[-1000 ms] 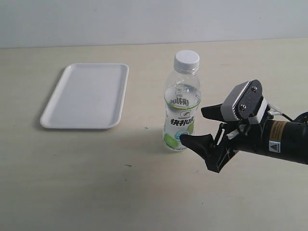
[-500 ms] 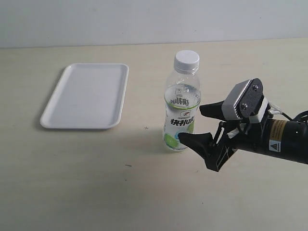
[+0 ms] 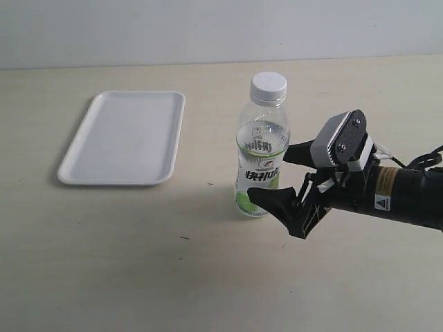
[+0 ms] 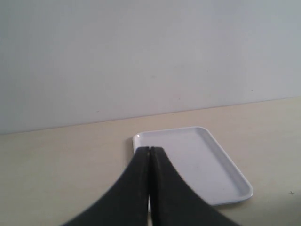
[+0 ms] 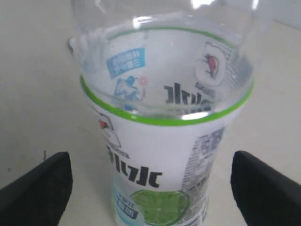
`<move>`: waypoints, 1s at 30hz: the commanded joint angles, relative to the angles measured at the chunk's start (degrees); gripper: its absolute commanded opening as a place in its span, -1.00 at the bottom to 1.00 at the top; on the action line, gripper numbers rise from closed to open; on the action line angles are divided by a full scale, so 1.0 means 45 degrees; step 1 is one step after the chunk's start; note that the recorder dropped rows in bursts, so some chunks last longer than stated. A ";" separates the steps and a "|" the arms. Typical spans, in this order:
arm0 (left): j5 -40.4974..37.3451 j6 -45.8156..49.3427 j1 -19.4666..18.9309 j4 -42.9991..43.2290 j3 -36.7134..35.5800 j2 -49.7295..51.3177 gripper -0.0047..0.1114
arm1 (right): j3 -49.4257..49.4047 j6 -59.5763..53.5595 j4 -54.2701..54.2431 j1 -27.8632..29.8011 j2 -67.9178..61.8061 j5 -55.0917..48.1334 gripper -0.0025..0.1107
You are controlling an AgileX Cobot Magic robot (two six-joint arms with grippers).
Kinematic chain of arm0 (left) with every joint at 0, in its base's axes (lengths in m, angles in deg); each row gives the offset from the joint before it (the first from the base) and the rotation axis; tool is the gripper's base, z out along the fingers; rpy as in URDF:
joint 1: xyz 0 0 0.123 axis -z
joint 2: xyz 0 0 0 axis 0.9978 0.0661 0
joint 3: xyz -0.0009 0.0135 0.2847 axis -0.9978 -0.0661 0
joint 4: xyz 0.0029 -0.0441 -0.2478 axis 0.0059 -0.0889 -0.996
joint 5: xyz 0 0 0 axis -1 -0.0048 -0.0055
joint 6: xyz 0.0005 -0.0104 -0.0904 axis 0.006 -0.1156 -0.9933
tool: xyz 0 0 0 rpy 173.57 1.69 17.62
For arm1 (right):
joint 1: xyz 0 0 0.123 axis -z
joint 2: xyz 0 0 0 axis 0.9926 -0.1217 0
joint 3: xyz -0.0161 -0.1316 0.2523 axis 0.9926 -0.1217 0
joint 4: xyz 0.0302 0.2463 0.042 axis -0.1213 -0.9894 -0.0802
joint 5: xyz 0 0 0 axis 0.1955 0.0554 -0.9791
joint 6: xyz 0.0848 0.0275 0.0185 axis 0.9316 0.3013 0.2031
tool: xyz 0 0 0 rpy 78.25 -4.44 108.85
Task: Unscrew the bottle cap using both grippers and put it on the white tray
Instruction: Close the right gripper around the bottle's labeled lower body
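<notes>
The bottle [image 3: 261, 162] stands upright on the table, and the white bottle cap [image 3: 268, 84] is screwed on its neck. My right gripper [image 3: 271, 176] comes in from the right, open, its two black fingers flanking the bottle's lower labelled part without touching it. In the right wrist view the bottle [image 5: 160, 141] fills the gap between the fingers [image 5: 42, 188], with room on both sides. The white tray [image 3: 124, 137] lies to the left with nothing on it. In its wrist view my left gripper [image 4: 149, 150] is shut on nothing, above the table, with the white tray [image 4: 202, 160] beyond its tips. The exterior view does not show it.
A pale wooden tabletop [image 3: 138, 263] runs back to a plain light wall [image 3: 208, 28]. A bare stretch of table separates the tray from the bottle.
My right gripper has moved left toward the bottle, so its fingers now reach around the lower body. Bottle, tray and left gripper have not moved.
</notes>
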 commanded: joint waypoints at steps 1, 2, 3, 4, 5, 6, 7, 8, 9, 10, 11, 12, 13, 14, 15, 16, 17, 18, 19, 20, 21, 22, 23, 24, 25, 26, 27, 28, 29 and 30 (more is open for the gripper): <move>0.0064 0.0009 -0.0021 0.0019 0.0032 -0.0069 -0.92 | 0.0459 -0.0007 0.0022 -0.0013 -0.0697 0.0319 0.57; 0.0064 0.0009 -0.0021 0.0019 0.0032 -0.0069 -0.92 | 0.0544 -0.0007 -0.0005 -0.0013 -0.0793 0.0423 0.57; 0.0064 0.0009 -0.0021 0.0019 0.0032 -0.0069 -0.92 | 0.0632 -0.0007 -0.0006 -0.0013 -0.0826 0.0443 0.57; 0.0064 0.0009 -0.0021 0.0019 0.0032 -0.0069 -0.92 | 0.0705 -0.0007 -0.0006 -0.0013 -0.0890 0.0476 0.57; 0.0064 0.0009 -0.0021 0.0019 0.0032 -0.0069 -0.92 | 0.0774 -0.0007 -0.0006 -0.0013 -0.0926 0.0476 0.57; 0.0064 0.0009 -0.0021 0.0019 0.0032 -0.0069 -0.92 | 0.0805 -0.0007 -0.0021 -0.0013 -0.0960 0.0476 0.57; 0.0064 0.0009 -0.0021 0.0019 0.0032 -0.0069 -0.92 | 0.0872 -0.0007 -0.0021 -0.0013 -0.0995 0.0397 0.57; 0.0064 0.0009 -0.0021 0.0019 0.0032 -0.0069 -0.92 | 0.0928 -0.0007 -0.0021 -0.0013 -0.1051 0.0397 0.57; 0.0064 0.0009 -0.0021 0.0019 0.0032 -0.0069 -0.92 | 0.1001 -0.0007 0.0026 -0.0013 -0.1104 0.0397 0.57; 0.0064 0.0009 -0.0021 0.0019 0.0032 -0.0069 -0.92 | 0.1133 -0.0007 0.0135 -0.0013 -0.1169 0.0424 0.57; 0.0064 0.0009 -0.0021 0.0019 0.0032 -0.0069 -0.92 | 0.1256 -0.0007 0.0233 -0.0013 -0.1229 0.0400 0.57; 0.0064 0.0009 -0.0021 0.0019 0.0032 -0.0069 -0.92 | 0.1360 -0.0007 0.0268 -0.0013 -0.1278 0.0400 0.57; 0.0064 0.0009 -0.0021 0.0019 0.0032 -0.0069 -0.92 | 0.1440 -0.0007 0.0268 -0.0013 -0.1324 0.0400 0.57; 0.0064 0.0009 -0.0021 0.0019 0.0032 -0.0069 -0.92 | 0.1499 0.0030 0.0324 -0.0013 -0.1357 0.0400 0.57; 0.0064 0.0009 -0.0021 0.0019 0.0032 -0.0069 -0.92 | 0.1528 0.0056 0.0352 -0.0013 -0.1413 0.0423 0.57; 0.0064 0.0009 -0.0021 0.0019 0.0032 -0.0069 -0.92 | 0.1528 0.0056 0.0352 -0.0013 -0.1409 0.0490 0.57; 0.0064 0.0009 -0.0021 0.0019 0.0032 -0.0069 -0.92 | 0.1528 0.0004 0.0458 -0.0013 -0.1409 0.0486 0.57; 0.0064 0.0009 -0.0021 0.0019 0.0032 -0.0069 -0.92 | 0.1528 0.0004 0.0520 -0.0013 -0.1409 0.0486 0.57; 0.0064 0.0009 -0.0021 0.0019 0.0032 -0.0069 -0.92 | 0.1528 0.0004 0.0520 -0.0013 -0.1409 0.0486 0.57; 0.0064 0.0009 -0.0021 0.0019 0.0032 -0.0069 -0.92 | 0.1528 0.0004 0.0545 -0.0013 -0.1409 0.0486 0.57; 0.0064 0.0009 -0.0021 0.0019 0.0032 -0.0069 -0.92 | 0.1528 0.0004 0.0661 -0.0013 -0.1409 0.0518 0.57; 0.0064 0.0009 -0.0021 0.0019 0.0032 -0.0069 -0.92 | 0.1528 -0.0024 0.0858 -0.0013 -0.1409 0.0598 0.57; 0.0064 0.0009 -0.0021 0.0019 0.0032 -0.0069 -0.92 | 0.1528 -0.0024 0.0954 -0.0013 -0.1409 0.0624 0.57; 0.0064 0.0009 -0.0021 0.0019 0.0032 -0.0069 -0.92 | 0.1528 -0.0024 0.0992 -0.0013 -0.1409 0.0659 0.57; 0.0064 0.0009 -0.0021 0.0019 0.0032 -0.0069 -0.92 | 0.1528 -0.0055 0.1018 -0.0013 -0.1409 0.0684 0.57; 0.0064 0.0009 -0.0021 0.0019 0.0032 -0.0069 -0.92 | 0.1528 -0.0079 0.1042 -0.0013 -0.1409 0.0684 0.56; 0.0064 0.0009 -0.0021 0.0019 0.0032 -0.0069 -0.92 | 0.1579 -0.0116 0.1079 -0.0013 -0.1416 0.0684 0.55; 0.0064 0.0009 -0.0021 0.0019 0.0032 -0.0069 -0.92 | 0.1647 -0.0093 0.1190 -0.0013 -0.1439 0.0684 0.54; 0.0064 0.0009 -0.0021 0.0019 0.0032 -0.0069 -0.92 | 0.1676 -0.0066 0.1164 -0.0013 -0.1439 0.0706 0.54; 0.0064 0.0009 -0.0021 0.0019 0.0032 -0.0069 -0.92 | 0.1780 -0.0066 0.1211 -0.0013 -0.1463 0.0706 0.54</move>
